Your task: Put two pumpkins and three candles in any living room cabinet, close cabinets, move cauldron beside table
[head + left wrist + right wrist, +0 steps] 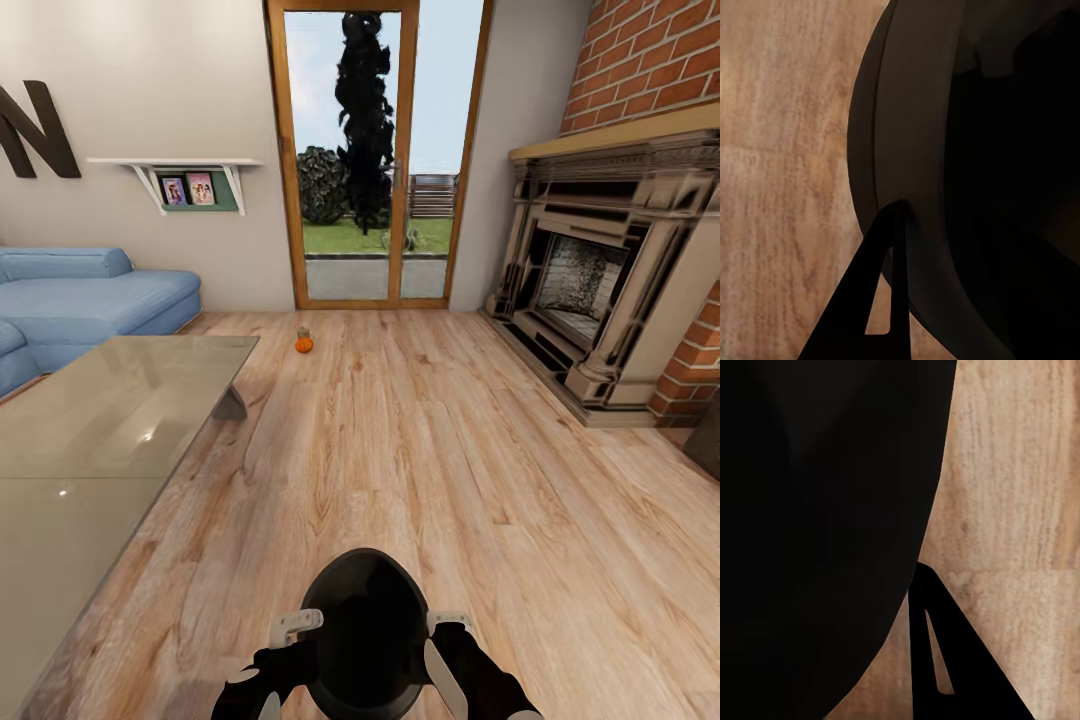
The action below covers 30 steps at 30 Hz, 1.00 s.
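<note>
We are holding the black cauldron (368, 630) between both arms, low in front of us over the wooden floor (420, 450). In the head view the left gripper (290, 640) is pressing against the pot's left side and the right gripper (445, 650) against its right side. The left wrist view is giving us more: one dark finger (881, 292) is lying outside the cauldron's rim (900, 150), the other hidden within the pot, so that pincer is clamped on the wall. The right wrist view is showing one finger (945, 660) beside the black wall (825, 540) with a sliver of floor between; whether that pincer is apart or together we cannot tell.

The head view alone is giving us the room. The grey table (100, 440) is standing to our left, its near edge beside the cauldron. One pumpkin (303, 343) is sitting on the floor beyond the table's far corner, before the glass door (375, 150). A blue sofa (90, 305) is lining the left wall and a fireplace (600, 280) the right.
</note>
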Available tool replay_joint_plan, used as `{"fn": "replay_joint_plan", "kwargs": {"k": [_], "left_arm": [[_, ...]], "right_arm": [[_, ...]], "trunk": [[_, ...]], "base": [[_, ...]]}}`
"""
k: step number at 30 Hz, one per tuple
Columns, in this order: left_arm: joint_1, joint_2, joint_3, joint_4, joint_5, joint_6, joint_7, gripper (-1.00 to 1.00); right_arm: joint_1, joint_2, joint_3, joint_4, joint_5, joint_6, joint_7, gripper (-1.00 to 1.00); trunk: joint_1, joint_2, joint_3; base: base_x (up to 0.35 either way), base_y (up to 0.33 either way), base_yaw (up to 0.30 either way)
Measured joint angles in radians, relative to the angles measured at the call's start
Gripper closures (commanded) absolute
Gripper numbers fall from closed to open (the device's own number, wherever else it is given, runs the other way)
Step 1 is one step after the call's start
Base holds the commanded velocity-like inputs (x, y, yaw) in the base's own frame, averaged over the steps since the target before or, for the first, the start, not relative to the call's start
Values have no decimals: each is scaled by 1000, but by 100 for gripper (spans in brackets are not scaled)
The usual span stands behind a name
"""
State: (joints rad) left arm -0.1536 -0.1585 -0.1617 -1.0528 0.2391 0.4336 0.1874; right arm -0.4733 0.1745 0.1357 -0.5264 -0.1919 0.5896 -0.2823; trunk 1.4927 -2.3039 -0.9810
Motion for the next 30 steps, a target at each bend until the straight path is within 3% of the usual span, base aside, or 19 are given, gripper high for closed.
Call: {"fn": "replay_joint_plan", "kwargs": {"k": [10,20,30], "left_arm": [[0,0,0,0,2,0,1,100],[0,0,0,0,1,0,0,100],[0,0,0,0,2,0,1,100]], "right_arm": [[0,0,0,-2,2,2,0,100],[0,0,-1,-1,3,2,1,100],[0,0,0,-1,2,2,0,100]], "trunk": [[0,0,0],[0,0,0],[0,0,0]], "base": [[-85,0,26],[-26,0,217],[-142,0,39]]}}
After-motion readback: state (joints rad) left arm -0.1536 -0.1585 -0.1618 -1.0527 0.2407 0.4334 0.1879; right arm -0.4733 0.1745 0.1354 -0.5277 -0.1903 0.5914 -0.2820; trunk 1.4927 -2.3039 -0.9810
